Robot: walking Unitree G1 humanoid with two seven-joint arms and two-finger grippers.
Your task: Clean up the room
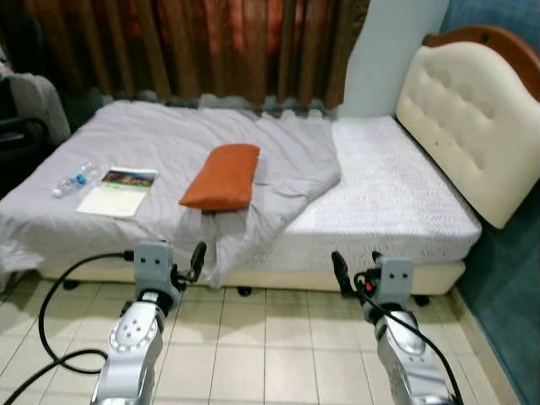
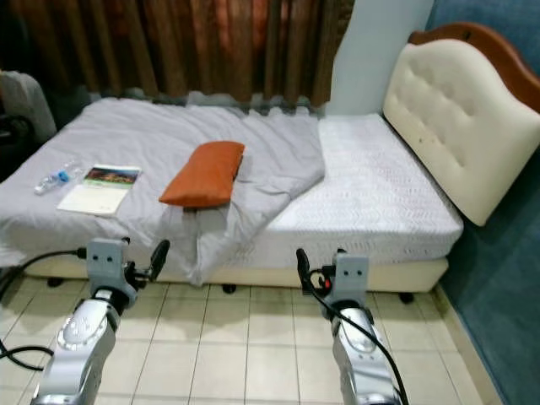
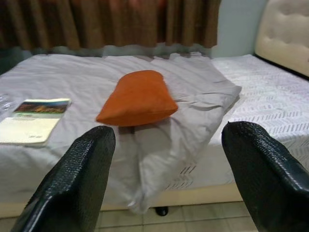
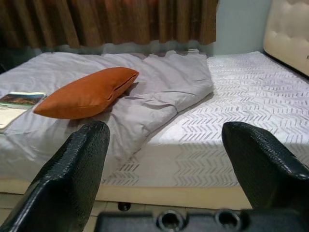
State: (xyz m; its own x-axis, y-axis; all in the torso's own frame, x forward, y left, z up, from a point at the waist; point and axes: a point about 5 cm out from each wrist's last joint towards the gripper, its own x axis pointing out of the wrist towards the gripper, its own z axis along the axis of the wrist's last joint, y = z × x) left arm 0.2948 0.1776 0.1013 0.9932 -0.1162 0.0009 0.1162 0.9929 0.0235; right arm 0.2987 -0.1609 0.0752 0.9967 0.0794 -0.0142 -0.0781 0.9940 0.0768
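Cleanup looked barely started: orange oblong pillow (image 1: 221, 176) lay mid-bed on the rumpled grey sheet (image 1: 169, 160), w/ a paperback book (image 1: 119, 191) and clear plastic bottle (image 1: 75, 180) near the left edge, white mattress (image 1: 396, 198) bare on the right. Left gripper (image 1: 187, 268) and right gripper (image 1: 353, 272) hovered over the tiled floor (image 1: 261, 337) near the bed, both wide apart, holding nothing, so everything was left to do.

The head's two eye views look forward and down from standing height at the bed (image 1: 388, 202), set across the tiled floor (image 1: 270, 337). Each wrist view looks low and level between its own black fingers (image 3: 72, 183) toward 12 o'clock. All four share the orange pillow (image 1: 222, 175) and rumpled grey blanket (image 4: 159, 92).
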